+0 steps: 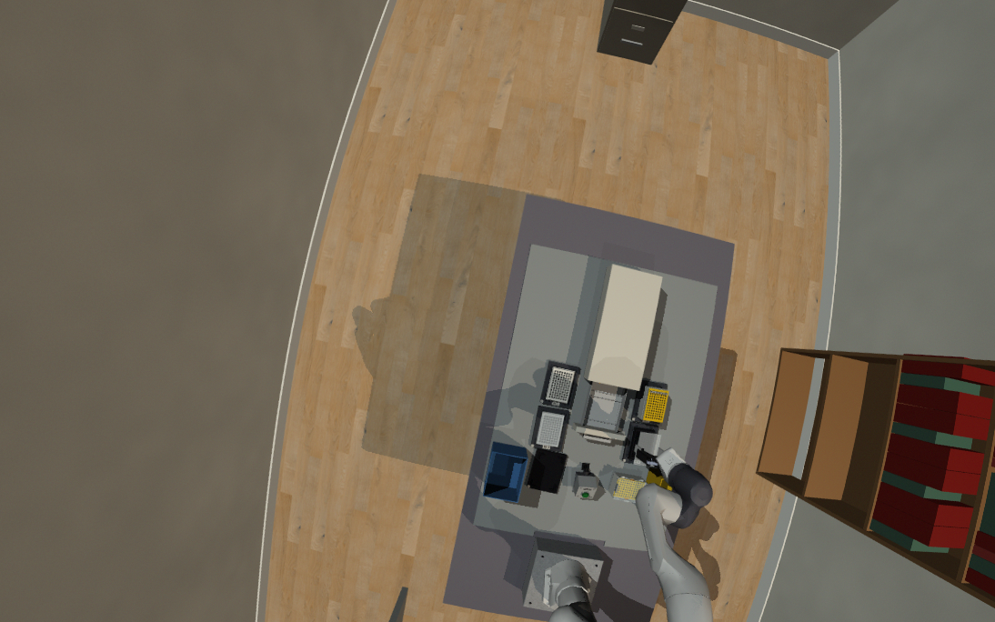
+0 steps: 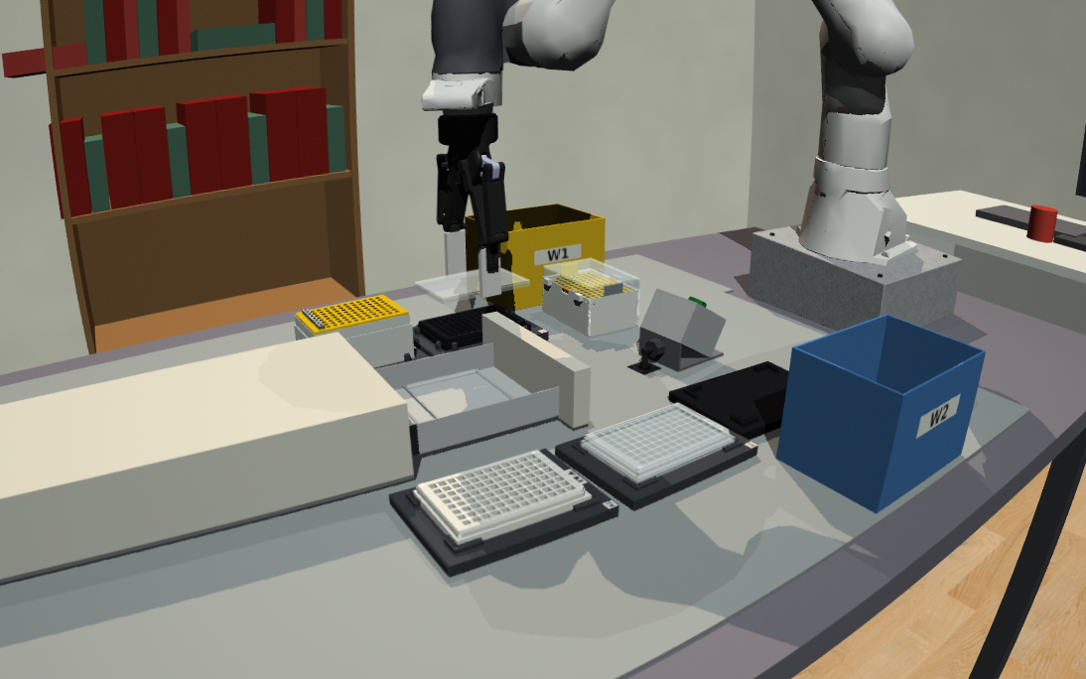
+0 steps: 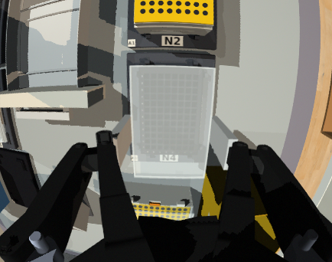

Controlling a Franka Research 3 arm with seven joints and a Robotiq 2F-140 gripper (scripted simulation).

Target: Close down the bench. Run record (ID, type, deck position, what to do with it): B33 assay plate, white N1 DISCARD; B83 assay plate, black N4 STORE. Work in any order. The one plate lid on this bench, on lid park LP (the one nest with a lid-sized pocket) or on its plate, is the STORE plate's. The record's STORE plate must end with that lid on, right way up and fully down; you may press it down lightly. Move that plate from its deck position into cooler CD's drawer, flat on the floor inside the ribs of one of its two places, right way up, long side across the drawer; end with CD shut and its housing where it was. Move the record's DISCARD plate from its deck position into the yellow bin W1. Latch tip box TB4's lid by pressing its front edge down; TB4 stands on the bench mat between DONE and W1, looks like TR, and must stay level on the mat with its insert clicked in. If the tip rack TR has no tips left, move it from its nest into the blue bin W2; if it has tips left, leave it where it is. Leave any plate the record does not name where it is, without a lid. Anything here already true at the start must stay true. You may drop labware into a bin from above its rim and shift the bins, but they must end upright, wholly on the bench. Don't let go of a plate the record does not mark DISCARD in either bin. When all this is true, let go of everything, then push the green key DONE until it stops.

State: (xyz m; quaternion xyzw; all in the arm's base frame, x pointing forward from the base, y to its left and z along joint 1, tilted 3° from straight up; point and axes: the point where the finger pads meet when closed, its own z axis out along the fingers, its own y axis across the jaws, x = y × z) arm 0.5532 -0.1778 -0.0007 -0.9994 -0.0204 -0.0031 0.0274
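Observation:
My gripper (image 2: 481, 253) is shut on the clear plate lid (image 2: 471, 284) and holds it level, a little above the black assay plate (image 2: 453, 328) on nest N4. In the wrist view the lid (image 3: 171, 120) lies between my fingers and covers the black plate below. Cooler CD (image 2: 159, 439) has its drawer (image 2: 471, 392) pulled open and empty. Two pale plates (image 2: 500, 493) (image 2: 656, 439) sit on nests at the front. Tip box TB4 (image 2: 589, 291) stands beside the yellow bin W1 (image 2: 555, 240).
The grey DONE key block (image 2: 682, 329) stands right of TB4. The black lid park (image 2: 733, 396) lies empty next to the blue bin W2 (image 2: 884, 405). The arm's base (image 2: 855, 270) stands at the back right. A bookshelf (image 2: 201, 169) stands behind the bench.

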